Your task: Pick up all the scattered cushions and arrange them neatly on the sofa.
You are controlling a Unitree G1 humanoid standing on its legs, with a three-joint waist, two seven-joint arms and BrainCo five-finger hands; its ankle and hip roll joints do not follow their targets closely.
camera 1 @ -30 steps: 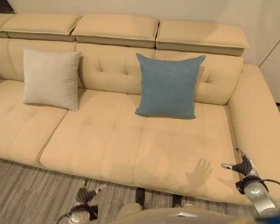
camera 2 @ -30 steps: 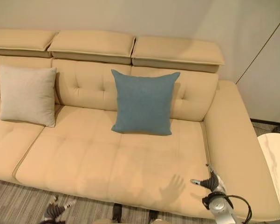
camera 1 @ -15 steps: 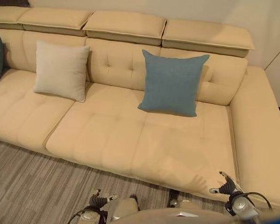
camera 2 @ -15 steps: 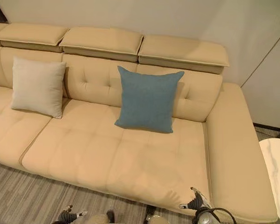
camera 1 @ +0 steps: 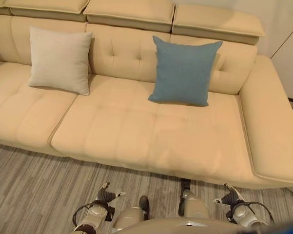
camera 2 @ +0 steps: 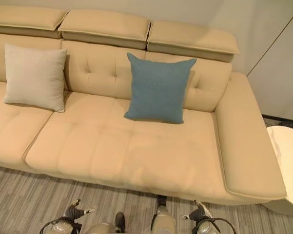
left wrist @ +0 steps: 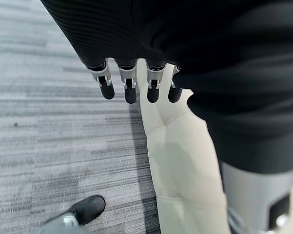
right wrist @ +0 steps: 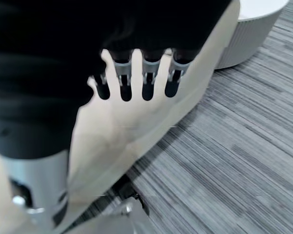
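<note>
Cushions stand propped against the sofa [camera 1: 136, 136] backrest: beige cushion [camera 1: 59, 59] leftward, blue cushion [camera 1: 184, 71] rightward, well apart; left hand [camera 1: 107, 196] and right hand [camera 1: 229, 197] hang over the carpet [camera 1: 34, 185], fingers relaxed, empty.

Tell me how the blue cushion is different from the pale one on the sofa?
The blue cushion is a dusty blue, while the pale cushion is a light beige close to the sofa's own colour. The blue one leans on the backrest nearer the sofa's right arm; the pale one sits further to the left. Both are square, stand upright and lean against the backrest.
</note>
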